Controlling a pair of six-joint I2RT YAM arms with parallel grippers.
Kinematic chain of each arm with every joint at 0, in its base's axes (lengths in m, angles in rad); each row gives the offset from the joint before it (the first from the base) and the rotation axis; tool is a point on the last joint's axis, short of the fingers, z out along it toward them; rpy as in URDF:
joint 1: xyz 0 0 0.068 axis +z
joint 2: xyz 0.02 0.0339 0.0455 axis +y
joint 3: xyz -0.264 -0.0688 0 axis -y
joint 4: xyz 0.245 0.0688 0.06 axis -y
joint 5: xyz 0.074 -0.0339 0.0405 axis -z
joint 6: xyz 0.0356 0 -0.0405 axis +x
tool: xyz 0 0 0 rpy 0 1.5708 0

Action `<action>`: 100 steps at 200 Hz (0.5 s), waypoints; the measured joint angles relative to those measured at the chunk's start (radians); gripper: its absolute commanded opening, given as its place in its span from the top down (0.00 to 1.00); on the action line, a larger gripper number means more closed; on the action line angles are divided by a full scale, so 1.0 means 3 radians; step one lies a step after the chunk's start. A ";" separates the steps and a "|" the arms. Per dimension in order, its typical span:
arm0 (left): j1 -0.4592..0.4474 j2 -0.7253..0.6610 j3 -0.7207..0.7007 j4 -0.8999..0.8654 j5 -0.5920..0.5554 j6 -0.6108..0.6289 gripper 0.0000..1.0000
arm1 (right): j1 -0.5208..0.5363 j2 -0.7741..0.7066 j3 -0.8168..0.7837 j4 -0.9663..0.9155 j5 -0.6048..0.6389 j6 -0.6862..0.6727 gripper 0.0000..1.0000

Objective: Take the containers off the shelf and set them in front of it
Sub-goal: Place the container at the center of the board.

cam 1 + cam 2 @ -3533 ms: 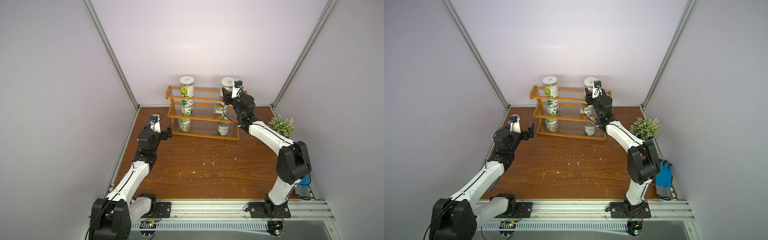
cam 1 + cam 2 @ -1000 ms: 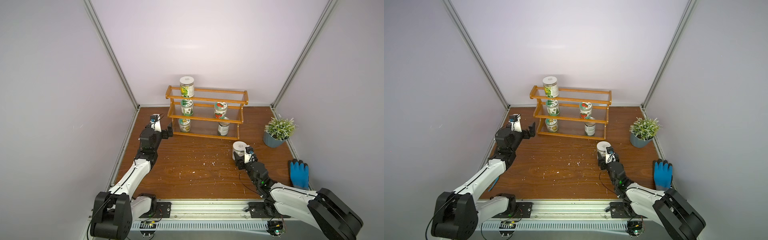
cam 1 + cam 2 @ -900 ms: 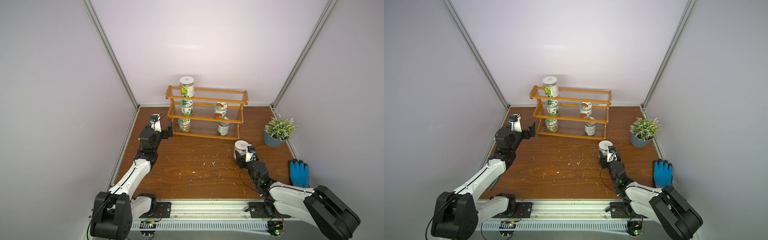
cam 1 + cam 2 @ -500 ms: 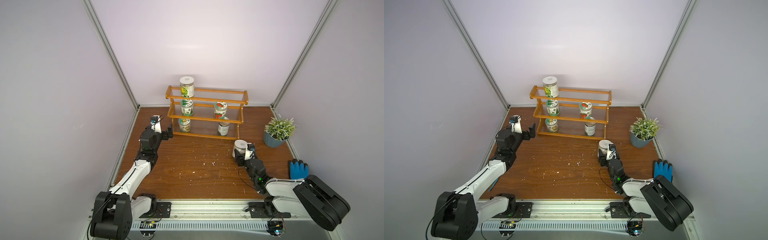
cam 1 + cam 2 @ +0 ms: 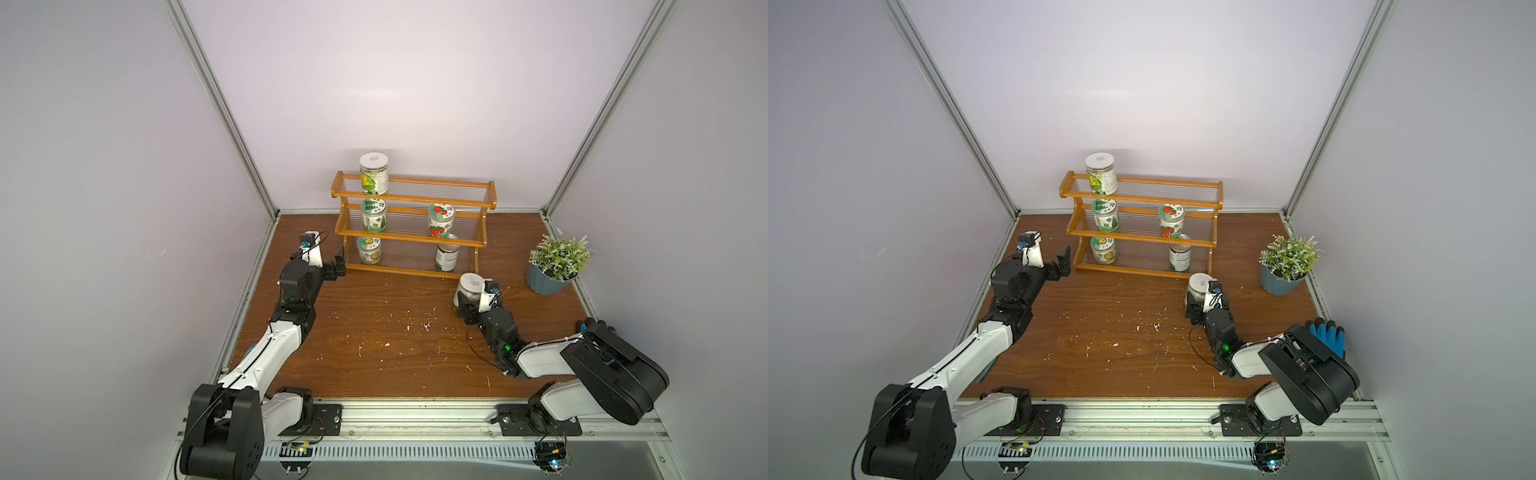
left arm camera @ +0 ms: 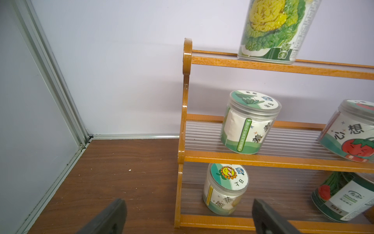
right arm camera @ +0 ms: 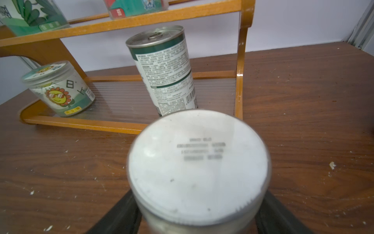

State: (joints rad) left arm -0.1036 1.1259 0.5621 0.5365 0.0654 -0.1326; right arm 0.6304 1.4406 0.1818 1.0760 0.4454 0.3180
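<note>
On the brown wooden tabletop [image 5: 374, 332], just in front of the orange-brown three-tier wooden shelf [image 5: 407, 271], a clear cylindrical jar with a white lid [image 5: 468, 286] is standing upright between the fingers of the right gripper [image 5: 469, 307]. I cannot tell whether they are pressing it. Five other containers are sitting on the tiers. The left gripper [image 6: 188, 220] is hovering wide open beside the shelf's end.

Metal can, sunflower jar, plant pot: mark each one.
metal can [image 7: 166, 68], right wrist view, printed side label
sunflower jar [image 6: 228, 176], left wrist view, lid top
plant pot [image 5: 548, 284], in a top view, blue-grey front wall
</note>
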 measured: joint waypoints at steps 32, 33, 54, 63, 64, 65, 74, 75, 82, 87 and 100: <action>0.0000 -0.0004 -0.0017 0.0023 0.0000 -0.0020 0.00 | 0.0067 -0.0108 -0.0033 -0.0175 0.0111 0.0066 0.14; 0.0000 -0.0004 -0.0017 0.0023 0.0001 -0.0020 0.00 | 0.0070 -0.0111 -0.0033 -0.0179 0.0120 0.0070 0.14; 0.0000 -0.0004 -0.0017 0.0029 0.0001 -0.0031 0.00 | 0.0097 -0.0107 0.0029 -0.0334 0.0262 0.0156 0.08; 0.0000 -0.0004 -0.0017 0.0032 0.0001 -0.0033 0.00 | 0.0104 -0.0100 0.0057 -0.0435 0.0337 0.0193 0.05; 0.0000 -0.0004 -0.0017 0.0032 0.0001 -0.0033 0.00 | 0.0106 -0.0099 0.0060 -0.0444 0.0342 0.0198 0.05; 0.0000 -0.0004 -0.0017 0.0033 0.0001 -0.0033 0.00 | 0.0106 -0.0097 0.0061 -0.0460 0.0352 0.0209 0.05; 0.0000 -0.0004 -0.0017 0.0036 0.0001 -0.0033 0.00 | 0.0106 -0.0085 0.0070 -0.0549 0.0427 0.0252 0.02; 0.0000 -0.0004 -0.0017 0.0036 0.0001 -0.0034 0.00 | 0.0106 -0.0083 0.0071 -0.0565 0.0440 0.0253 0.01; 0.0000 -0.0004 -0.0017 0.0038 0.0001 -0.0034 0.00 | 0.0109 -0.0070 0.0080 -0.0627 0.0488 0.0284 0.01; 0.0000 -0.0005 -0.0017 0.0042 0.0001 -0.0034 0.00 | 0.0116 -0.0055 0.0090 -0.0664 0.0526 0.0305 0.01; 0.0000 -0.0008 -0.0019 0.0046 0.0001 -0.0034 0.00 | 0.0123 -0.0008 0.0134 -0.0753 0.0590 0.0332 0.01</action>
State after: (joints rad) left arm -0.1036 1.1236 0.5564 0.5503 0.0658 -0.1429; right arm 0.6674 1.4384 0.2218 0.8501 0.6224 0.4175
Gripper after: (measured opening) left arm 0.996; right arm 0.990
